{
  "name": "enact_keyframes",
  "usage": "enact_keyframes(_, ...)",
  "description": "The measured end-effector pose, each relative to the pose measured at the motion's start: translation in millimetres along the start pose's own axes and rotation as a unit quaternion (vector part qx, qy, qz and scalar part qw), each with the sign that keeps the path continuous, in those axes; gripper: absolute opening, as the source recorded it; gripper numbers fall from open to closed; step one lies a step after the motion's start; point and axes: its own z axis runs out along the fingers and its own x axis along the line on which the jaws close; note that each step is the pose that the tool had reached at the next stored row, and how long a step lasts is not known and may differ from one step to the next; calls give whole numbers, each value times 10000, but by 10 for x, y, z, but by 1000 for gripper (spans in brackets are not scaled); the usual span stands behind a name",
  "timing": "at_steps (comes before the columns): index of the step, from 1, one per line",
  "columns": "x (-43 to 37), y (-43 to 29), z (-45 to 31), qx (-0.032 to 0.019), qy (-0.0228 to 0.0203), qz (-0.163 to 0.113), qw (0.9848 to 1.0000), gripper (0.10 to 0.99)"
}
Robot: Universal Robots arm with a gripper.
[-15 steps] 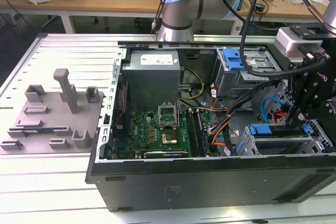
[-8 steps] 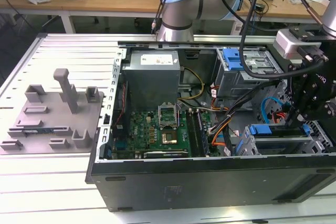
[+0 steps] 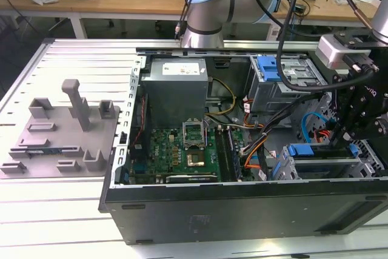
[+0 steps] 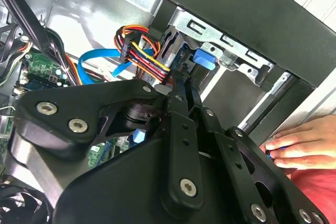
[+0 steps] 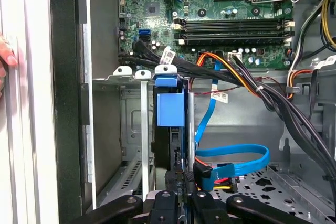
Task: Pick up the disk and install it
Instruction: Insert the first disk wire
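Hand (image 5: 181,196) at one disk (image 5: 170,109) in drive cage (image 5: 122,72).

Exterior view: bright, even overhead room light, soft shadows. Open black metal computer tower case (image 3: 242,210) dim inside, walls shading green motherboard (image 3: 176,150). Pale slatted aluminium table (image 3: 48,216) nearly blown out. First wrist view: bay pretty murky, bright blue plastic rail frame of disk (image 5: 170,108) pops. Second wrist view: glare on silver sheet-metal drive cage (image 4: 220,32), person's hand (image 4: 299,142) overexposed and reddish.
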Motion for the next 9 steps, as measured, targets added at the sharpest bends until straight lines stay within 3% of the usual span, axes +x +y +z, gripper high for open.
enact_keyframes(7, -1, 0, 8, 0, -4, 0, 10000, 165)
enact_keyframes(9, 5, -1, -60, 0, -3, 0, 10000, 165)
